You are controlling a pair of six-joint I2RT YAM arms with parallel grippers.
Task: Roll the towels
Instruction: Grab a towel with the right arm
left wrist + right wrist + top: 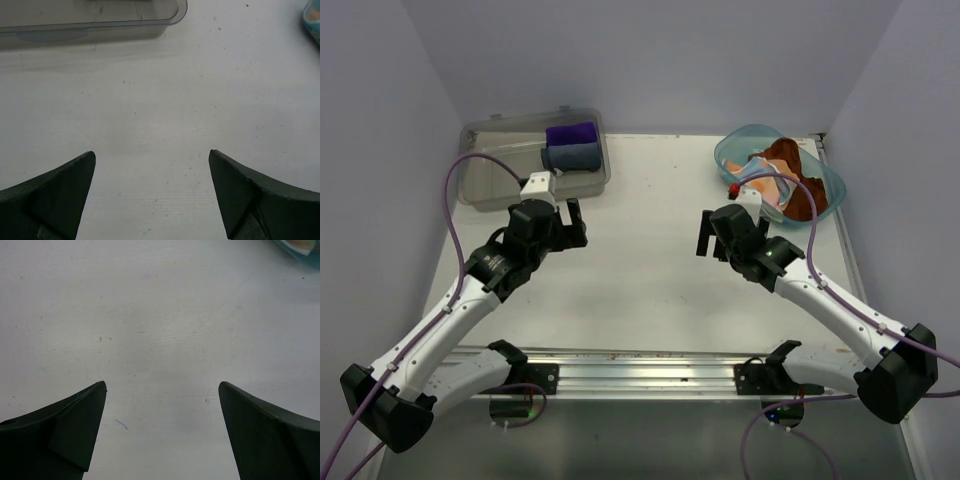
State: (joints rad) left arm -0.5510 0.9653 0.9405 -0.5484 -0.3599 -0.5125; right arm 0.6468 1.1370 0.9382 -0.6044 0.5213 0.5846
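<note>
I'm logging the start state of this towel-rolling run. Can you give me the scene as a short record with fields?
Towels: rust-brown towel and patterned towel, bunched together in the blue bowl, far right.
Clear bin: far left, holds purple cloth and grey-blue cloth.
Left gripper: open, empty, above the table.
Right gripper: open, empty, above the table.
Progress: towels not yet taken out.

brown towel (788, 153), patterned towel (766, 181), crumpled in bowl (832, 186)

It looks like a robot lab cell: plain pale walls (650, 60) enclose a white table (640, 285) with a metal mounting rail (640, 372).
</note>
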